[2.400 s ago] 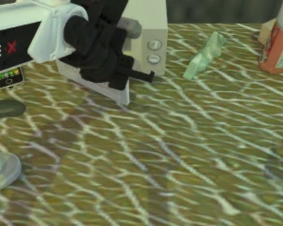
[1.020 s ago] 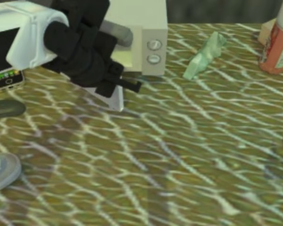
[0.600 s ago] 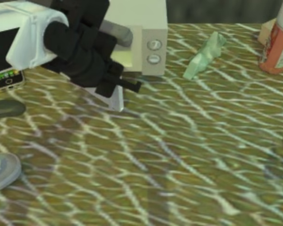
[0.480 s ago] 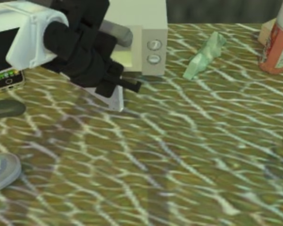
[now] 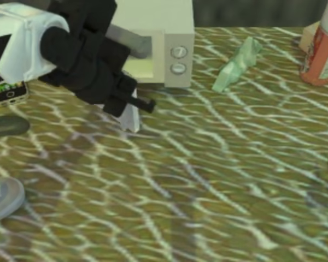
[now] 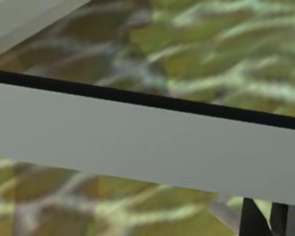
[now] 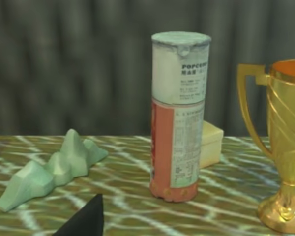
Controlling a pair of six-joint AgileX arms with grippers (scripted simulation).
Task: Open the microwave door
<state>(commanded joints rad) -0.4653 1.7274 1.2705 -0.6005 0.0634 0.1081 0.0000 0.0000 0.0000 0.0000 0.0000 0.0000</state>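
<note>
One arm is working: the left gripper (image 5: 132,103) is reaching in low from the table's left edge, angled down toward the microwave door (image 5: 130,115), its black fingers pushing the door open from its inner side. The door is standing swung well out from the microwave (image 5: 164,38) at the table's far left-centre, exposing the pale yellow cavity. Up close, the door edge (image 6: 137,142) is filling the left wrist view. Right gripper is not showing from above; whether its fingers are parted I cannot tell.

The table (image 5: 218,180) carries the microwave (image 5: 164,33), a phone (image 5: 10,91), a green lump (image 5: 238,64) — and a popcorn can (image 7: 178,115).
</note>
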